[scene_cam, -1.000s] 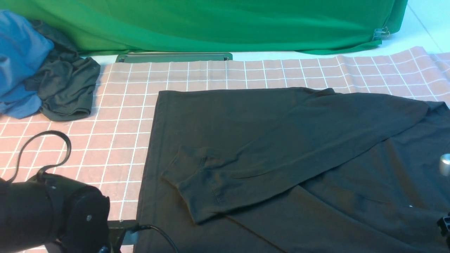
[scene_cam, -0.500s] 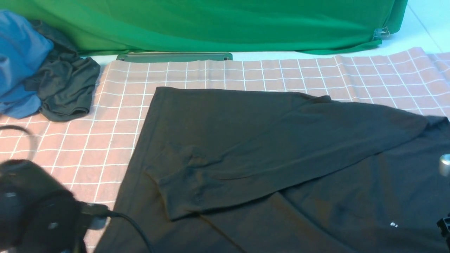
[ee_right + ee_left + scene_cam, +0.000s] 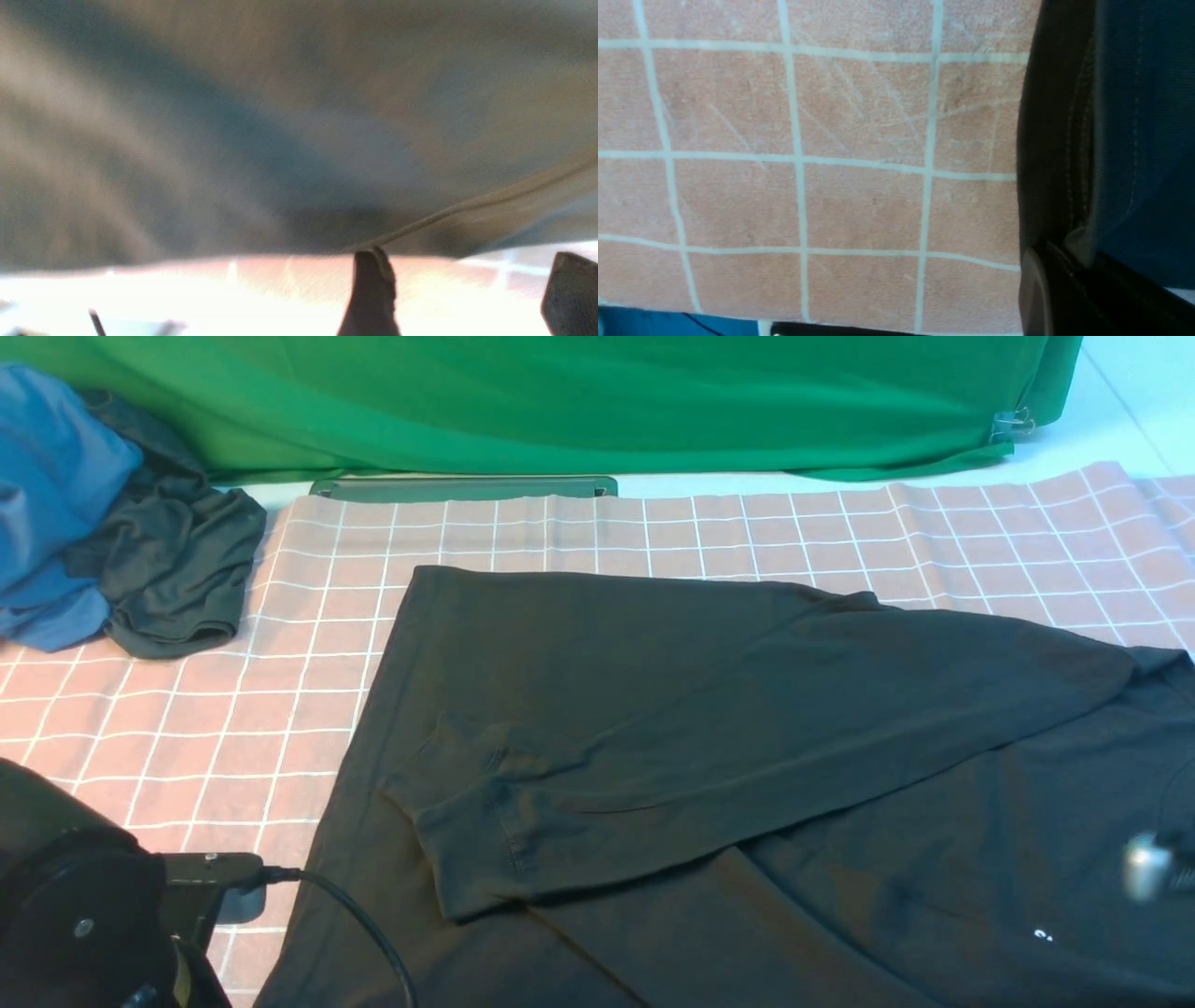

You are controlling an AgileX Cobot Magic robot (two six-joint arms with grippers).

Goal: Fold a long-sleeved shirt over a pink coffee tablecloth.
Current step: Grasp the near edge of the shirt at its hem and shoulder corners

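The long-sleeved shirt (image 3: 709, 728) lies spread, black, on the pink coffee tablecloth (image 3: 308, 644), with one sleeve (image 3: 579, 803) folded across its body. A speck of white print (image 3: 1041, 935) shows near the right edge. In the left wrist view the shirt's stitched hem (image 3: 1078, 140) runs down into my left gripper (image 3: 1064, 268), which is shut on it. My left arm (image 3: 84, 915) fills the front view's bottom left corner. In the blurred right wrist view my right gripper (image 3: 467, 275) is open just beside the shirt's edge (image 3: 467, 205), with tablecloth showing between its fingers (image 3: 371, 289).
A blue garment (image 3: 47, 495) and a smaller dark garment (image 3: 177, 569) are heaped at the far left. A green cloth (image 3: 560, 401) hangs along the back, with a green tray edge (image 3: 462, 487) below it. A blurred silver part of my right arm (image 3: 1150, 864) shows at the right edge.
The shirt's left hem slid left, then held. My left arm moved farther into the corner. The silver part of my right arm dropped and blurred.
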